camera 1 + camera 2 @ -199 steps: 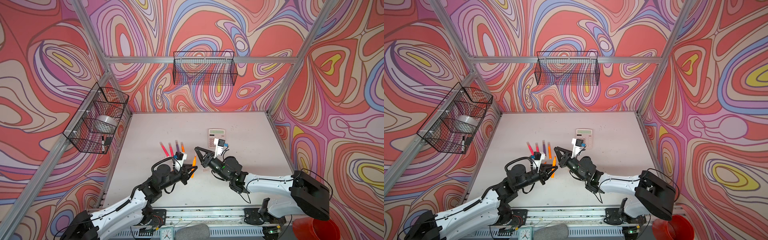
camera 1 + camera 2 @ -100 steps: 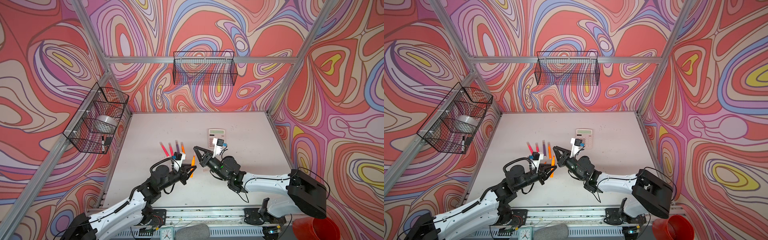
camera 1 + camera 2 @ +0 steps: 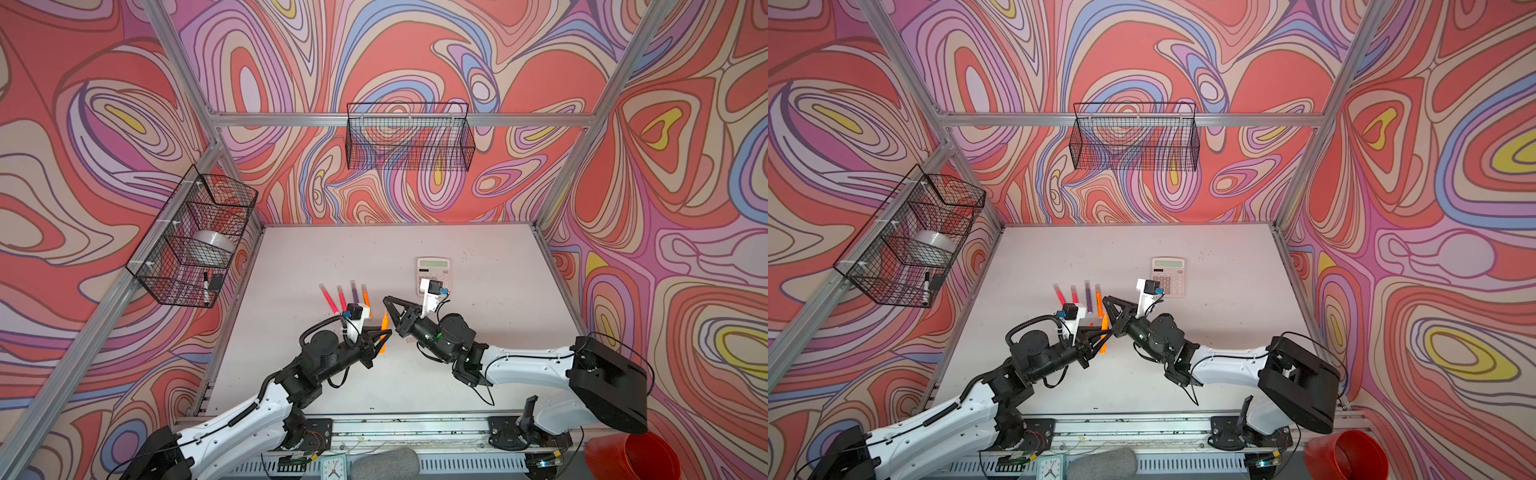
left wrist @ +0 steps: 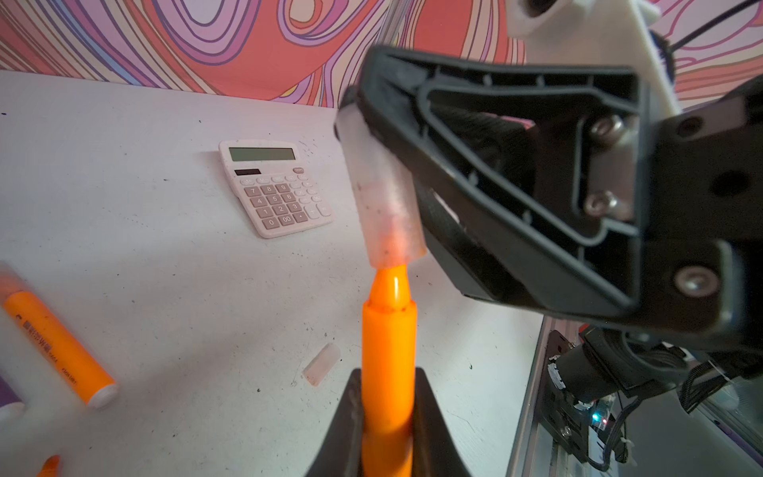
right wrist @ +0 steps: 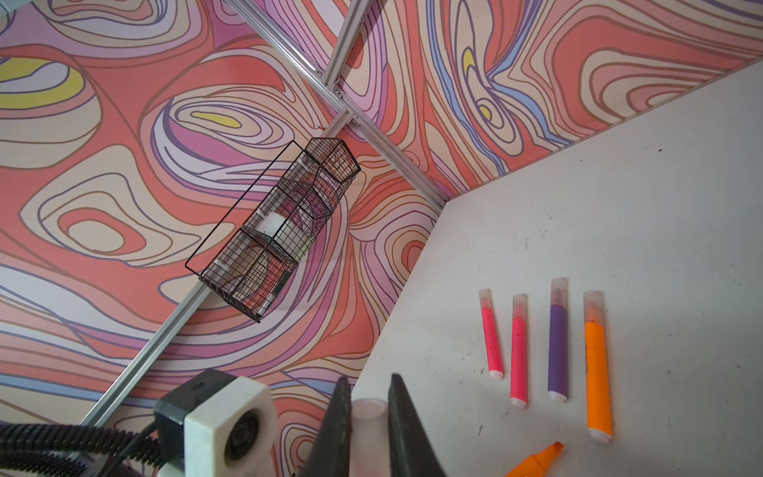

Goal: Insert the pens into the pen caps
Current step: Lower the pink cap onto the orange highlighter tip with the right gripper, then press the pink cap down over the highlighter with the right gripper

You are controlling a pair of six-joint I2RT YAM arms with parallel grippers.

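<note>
My left gripper (image 4: 388, 371) is shut on an uncapped orange pen (image 4: 388, 342), whose tapered tip points away from it. My right gripper (image 5: 367, 382) is shut on a pale pink pen cap (image 4: 382, 202). The cap's mouth sits over the very tip of the held pen. In both top views the grippers meet above the table's middle, left (image 3: 388, 332) and right (image 3: 386, 299). Capped pens lie in a row: two pink (image 5: 491, 338) (image 5: 518, 355), one purple (image 5: 558, 347), one orange (image 5: 598, 371). Another uncapped orange pen (image 5: 536, 460) and a loose cap (image 4: 322, 363) lie on the table.
A white calculator (image 3: 433, 274) lies behind the grippers. Wire baskets hang on the left wall (image 3: 195, 237) and the back wall (image 3: 409, 137). A red cup (image 3: 631, 457) stands beyond the table's front right corner.
My right gripper has shifted slightly left with the cap, closing on the held pen's tip. The left gripper has barely moved.
</note>
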